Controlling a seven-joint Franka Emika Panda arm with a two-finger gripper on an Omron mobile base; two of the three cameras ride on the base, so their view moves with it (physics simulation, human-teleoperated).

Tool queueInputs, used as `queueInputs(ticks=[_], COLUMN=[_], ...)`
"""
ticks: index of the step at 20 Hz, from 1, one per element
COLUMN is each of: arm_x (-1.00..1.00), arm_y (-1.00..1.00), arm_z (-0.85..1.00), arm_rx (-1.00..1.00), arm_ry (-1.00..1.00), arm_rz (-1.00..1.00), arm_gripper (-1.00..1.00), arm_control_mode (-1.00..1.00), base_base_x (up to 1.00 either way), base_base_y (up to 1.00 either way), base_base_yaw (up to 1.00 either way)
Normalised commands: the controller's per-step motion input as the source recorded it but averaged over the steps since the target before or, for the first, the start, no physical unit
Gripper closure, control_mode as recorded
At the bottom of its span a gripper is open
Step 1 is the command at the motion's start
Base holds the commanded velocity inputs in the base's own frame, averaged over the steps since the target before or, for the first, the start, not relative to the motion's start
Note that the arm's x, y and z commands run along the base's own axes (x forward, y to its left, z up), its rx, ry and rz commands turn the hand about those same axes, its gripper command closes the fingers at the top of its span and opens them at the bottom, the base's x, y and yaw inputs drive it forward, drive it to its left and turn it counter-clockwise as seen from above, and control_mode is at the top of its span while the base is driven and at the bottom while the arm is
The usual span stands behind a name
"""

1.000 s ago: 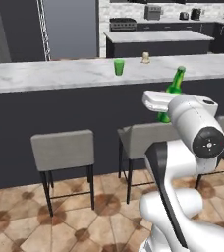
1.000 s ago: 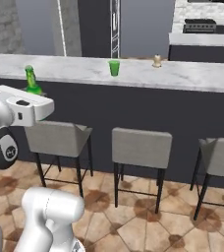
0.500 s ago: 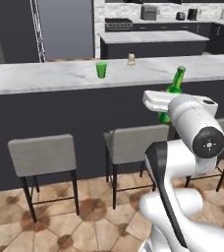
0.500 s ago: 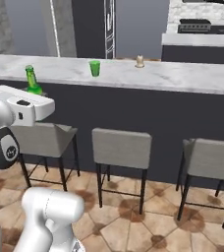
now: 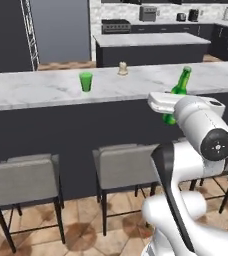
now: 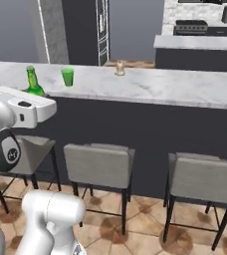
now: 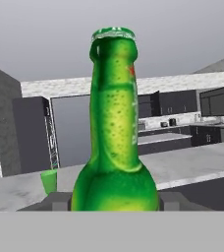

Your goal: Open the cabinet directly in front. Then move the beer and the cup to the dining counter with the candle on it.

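My gripper (image 7: 115, 199) is shut on the beer (image 7: 115, 123), a green glass bottle that stands upright between the fingers. The bottle rises behind my white hand in the left base view (image 5: 182, 82) and in the right base view (image 6: 32, 82), level with the near edge of the dining counter (image 5: 31, 92). The cup (image 5: 86, 81), a small green tumbler, stands on that marble top, as does the candle (image 5: 122, 68) a little right of it and farther back. Both also appear as the cup (image 6: 67, 76) and candle (image 6: 119, 67). The cabinet is out of view.
Grey stools (image 5: 122, 167) (image 6: 99, 164) line the near side of the counter on a tiled floor. Behind it stands a shorter marble-topped island (image 5: 151, 42), with a dark kitchen run and a stove (image 6: 191, 26) at the back wall.
The whole scene has slid left and grown closer in both base views, so the base has driven. The beer stays in the gripper; the arm holds its pose.
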Motion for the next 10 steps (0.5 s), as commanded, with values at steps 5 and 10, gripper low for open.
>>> queueInputs(ticks=[5,10], arm_x=[0.00,0.00], arm_y=[0.00,0.00], arm_z=[0.00,0.00], arm_rx=[0.00,0.00], arm_ry=[0.00,0.00], arm_rz=[0.00,0.00], arm_gripper=[1.00,1.00], arm_control_mode=[1.00,1.00], base_base_x=[1.00,0.62], base_base_y=[-0.02,-0.01], base_base_yaw=[-0.04,-0.01])
